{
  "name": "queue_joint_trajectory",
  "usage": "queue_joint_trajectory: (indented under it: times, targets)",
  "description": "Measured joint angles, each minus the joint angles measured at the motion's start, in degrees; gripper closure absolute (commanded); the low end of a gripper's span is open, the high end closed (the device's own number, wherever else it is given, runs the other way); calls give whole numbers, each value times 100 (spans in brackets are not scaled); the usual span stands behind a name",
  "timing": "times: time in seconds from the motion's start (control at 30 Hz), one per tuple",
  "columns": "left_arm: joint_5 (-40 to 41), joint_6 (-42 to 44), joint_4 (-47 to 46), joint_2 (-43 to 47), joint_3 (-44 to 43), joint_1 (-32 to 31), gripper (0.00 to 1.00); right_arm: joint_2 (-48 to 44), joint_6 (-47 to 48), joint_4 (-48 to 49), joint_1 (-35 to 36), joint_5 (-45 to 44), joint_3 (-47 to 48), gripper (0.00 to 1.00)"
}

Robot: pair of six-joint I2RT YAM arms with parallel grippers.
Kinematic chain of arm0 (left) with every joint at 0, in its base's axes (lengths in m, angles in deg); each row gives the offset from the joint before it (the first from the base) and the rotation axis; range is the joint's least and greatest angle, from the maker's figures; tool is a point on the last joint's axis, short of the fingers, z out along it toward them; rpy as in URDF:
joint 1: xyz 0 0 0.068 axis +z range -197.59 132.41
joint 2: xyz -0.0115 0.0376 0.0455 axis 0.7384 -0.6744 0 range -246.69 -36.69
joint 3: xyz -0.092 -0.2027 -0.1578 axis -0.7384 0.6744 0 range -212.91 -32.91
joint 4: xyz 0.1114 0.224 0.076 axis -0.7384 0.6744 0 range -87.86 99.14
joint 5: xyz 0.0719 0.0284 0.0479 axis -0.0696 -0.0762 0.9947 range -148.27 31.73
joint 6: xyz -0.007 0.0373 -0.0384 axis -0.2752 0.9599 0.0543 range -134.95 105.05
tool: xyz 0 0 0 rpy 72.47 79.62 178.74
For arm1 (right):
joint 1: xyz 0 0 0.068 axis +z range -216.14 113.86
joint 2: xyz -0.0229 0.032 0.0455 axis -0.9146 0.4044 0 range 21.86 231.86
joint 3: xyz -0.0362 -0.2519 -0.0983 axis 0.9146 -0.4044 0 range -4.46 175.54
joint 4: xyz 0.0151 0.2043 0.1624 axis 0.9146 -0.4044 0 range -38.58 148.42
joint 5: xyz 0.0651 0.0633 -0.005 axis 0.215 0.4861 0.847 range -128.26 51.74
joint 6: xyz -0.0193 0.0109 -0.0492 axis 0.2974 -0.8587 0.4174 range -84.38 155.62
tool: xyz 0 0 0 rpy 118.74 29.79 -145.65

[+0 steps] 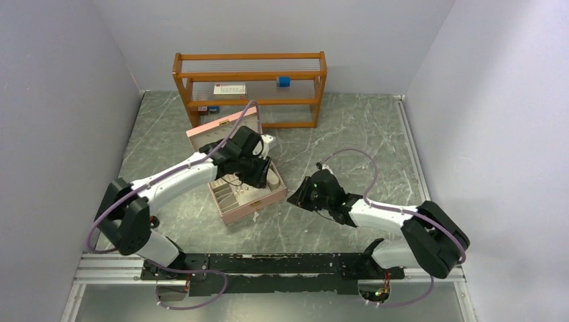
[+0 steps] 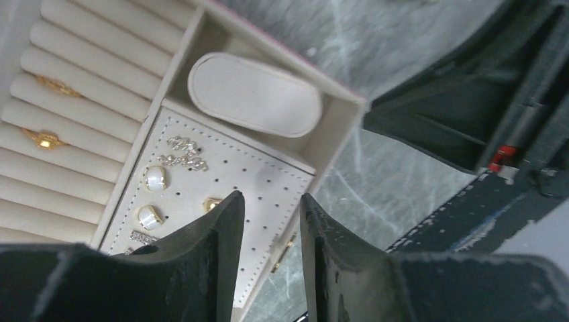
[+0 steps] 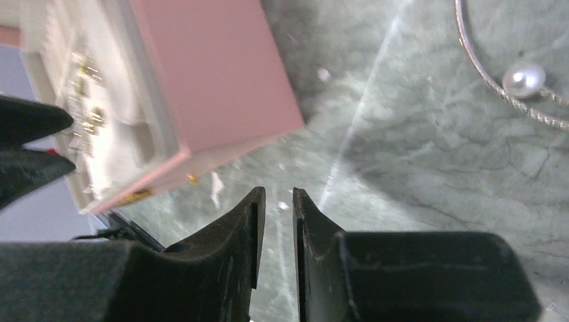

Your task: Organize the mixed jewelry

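Organising the mixed jewellery, one moment.

Left claw [image 2: 270, 198]: over the open pink, cream-lined jewellery box [image 1: 245, 209], pointing down at the perforated cream earring panel [image 2: 268, 174]. The jaws stand partly apart. I see the panel through the gap and nothing pinched. Seated in the box are two gold rings [image 2: 44, 139] on the ribbed cream ring rolls [image 2: 67, 194], plus oval pearl studs [image 2: 155, 178] and small crystal pieces [image 2: 182, 153] on the panel.

Right claw [image 3: 278, 193]: low over the green marbled tabletop [image 3: 429, 181], just off the box's right side. The jaws are a narrow slit apart with bare table showing between them, so it is empty.

Loose piece: a silver chain with a white pearl bead [image 3: 524, 79] lies flat on the tabletop outside the box. In the right wrist view it sits ahead of the fingertips and off to the right, while the box is ahead and to the left. Chain and box therefore lie on opposite sides of the claw's line. The visible stretch runs as a shallow arc from the top edge towards the right edge and leaves the frame. I cannot find it in the overhead view.

Judgement: the right arm is the nearer. The next move would need a swing rightward, wider jaws, and a grip across the chain rather than along it. The risk is the thin chain slipping under the fingertips on the hard top.
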Motion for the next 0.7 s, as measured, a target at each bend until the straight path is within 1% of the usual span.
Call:
queue_joint_trajectory:
  times: [0.2, 0.27, 0.37, 0.4, 0.47, 0.6, 0.7]
  targets:
    - [-232, 24, -494, 861, 105, -2, 56, -599, 173, -1292, -61, -717, 999, 74]
    - [-223, -11, -695, 1163, 197, -4, 56, -730, 234, -1714, -153, -1047, 1261, 71]
    - [-173, -114, -973, 1602, 402, -7, 52, -844, 317, -2378, -374, -1587, 1510, 64]
    - [-129, -162, -1075, 1751, 498, -7, 50, -866, 372, -2686, -466, -1814, 1574, 62]
    - [-15, -264, -1246, 2118, 717, -9, 44, -863, 407, -2962, -654, -1967, 1622, 59]
    - [238, -483, -1641, 2811, 1099, -9, 29, -721, 538, -3580, -1198, -2212, 1799, 55]
    - [396, -599, -1853, 3206, 1257, -11, 24, -363, 595, -3871, -1478, -2271, 1974, 55]
